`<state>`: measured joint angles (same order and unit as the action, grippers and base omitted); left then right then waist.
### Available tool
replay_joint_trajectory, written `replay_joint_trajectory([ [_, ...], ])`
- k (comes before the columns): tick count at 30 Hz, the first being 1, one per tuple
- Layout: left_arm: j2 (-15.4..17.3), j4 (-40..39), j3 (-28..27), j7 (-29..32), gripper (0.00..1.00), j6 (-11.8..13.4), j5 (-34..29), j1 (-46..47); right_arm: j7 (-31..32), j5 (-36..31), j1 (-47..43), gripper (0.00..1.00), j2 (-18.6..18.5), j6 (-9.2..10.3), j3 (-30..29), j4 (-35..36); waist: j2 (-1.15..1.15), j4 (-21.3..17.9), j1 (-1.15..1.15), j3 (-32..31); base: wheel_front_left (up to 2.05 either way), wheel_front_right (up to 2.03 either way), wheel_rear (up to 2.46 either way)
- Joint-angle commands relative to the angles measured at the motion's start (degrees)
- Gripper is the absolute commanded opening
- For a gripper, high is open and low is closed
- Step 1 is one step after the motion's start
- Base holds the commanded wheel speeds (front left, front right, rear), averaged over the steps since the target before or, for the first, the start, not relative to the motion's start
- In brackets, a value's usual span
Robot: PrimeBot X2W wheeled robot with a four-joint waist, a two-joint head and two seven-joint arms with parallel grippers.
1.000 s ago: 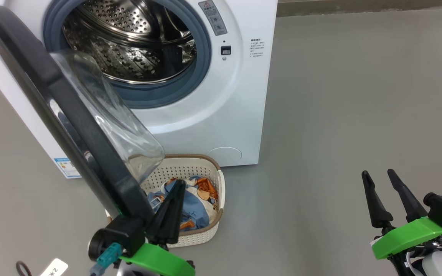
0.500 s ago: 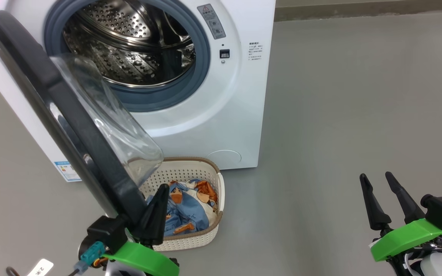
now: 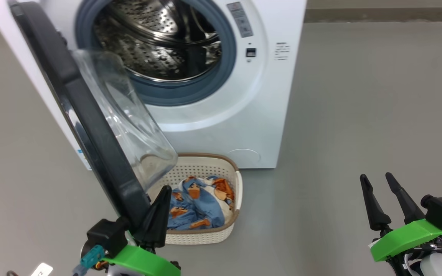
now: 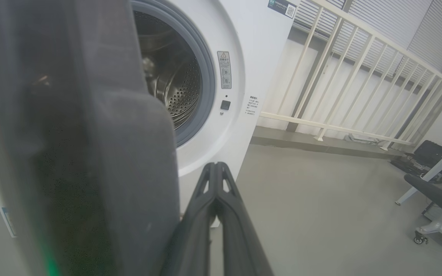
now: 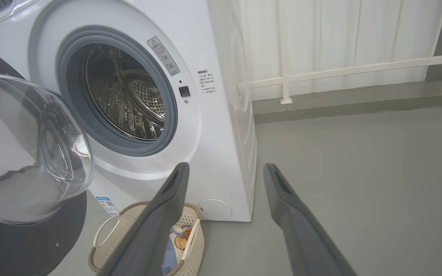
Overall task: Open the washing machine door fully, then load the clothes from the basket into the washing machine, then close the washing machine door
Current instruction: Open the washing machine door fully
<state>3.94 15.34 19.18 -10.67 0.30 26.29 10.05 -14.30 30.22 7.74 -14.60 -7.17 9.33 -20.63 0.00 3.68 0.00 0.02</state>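
The washing machine door (image 3: 90,126) stands swung out from the left side of the washing machine (image 3: 274,96), its glass bowl over the basket (image 3: 237,191) at the machine's foot, where the clothes (image 3: 198,209) lie ready. The left gripper (image 3: 163,191), pinched together and empty, sits by the door's lower edge, probably to push it wider; contact I can't make out. The right gripper (image 3: 375,178) hangs well off the machine's right, spread wide, empty.

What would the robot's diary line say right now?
door: open, swung out | drum: looks empty | clothes: in basket | left tool: shut, by door edge | right tool: open, holding nothing
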Motion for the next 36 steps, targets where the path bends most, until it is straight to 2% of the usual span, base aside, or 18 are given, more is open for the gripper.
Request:
replay_joint_trajectory([
  [1, 2.4, -1.2, -3.9, -0.4, 0.0, 1.4, 0.8, 1.0, -0.7, 0.1, 0.8, 1.0, -0.7, -0.32, 0.8, 1.1, 0.0, 1.7, 0.0, -0.1, 0.0, 0.0, 0.0],
  [23, 7.1, -7.0, -8.1, 1.7, 0.0, 4.3, 3.0, -3.0, -0.7, -0.2, 0.2, 1.0, 1.0, -0.32, -0.7, 0.8, 0.0, 13.3, 0.0, -0.9, 0.0, 0.0, 0.0],
  [30, 9.0, -4.6, -10.7, 3.2, 0.0, 3.6, 5.6, 0.4, -0.7, -0.2, 0.6, 1.0, 1.8, -0.32, -1.0, 0.7, 0.0, 16.0, 0.0, -0.8, 0.0, 0.0, 0.0],
  [36, 11.6, 1.1, -13.4, 5.2, 0.0, 2.8, 8.0, 4.4, -0.7, -0.1, 1.0, 1.0, 2.2, -0.32, -1.4, 0.6, 0.0, 17.6, 0.0, 0.1, 0.0, 0.0, 0.0],
])
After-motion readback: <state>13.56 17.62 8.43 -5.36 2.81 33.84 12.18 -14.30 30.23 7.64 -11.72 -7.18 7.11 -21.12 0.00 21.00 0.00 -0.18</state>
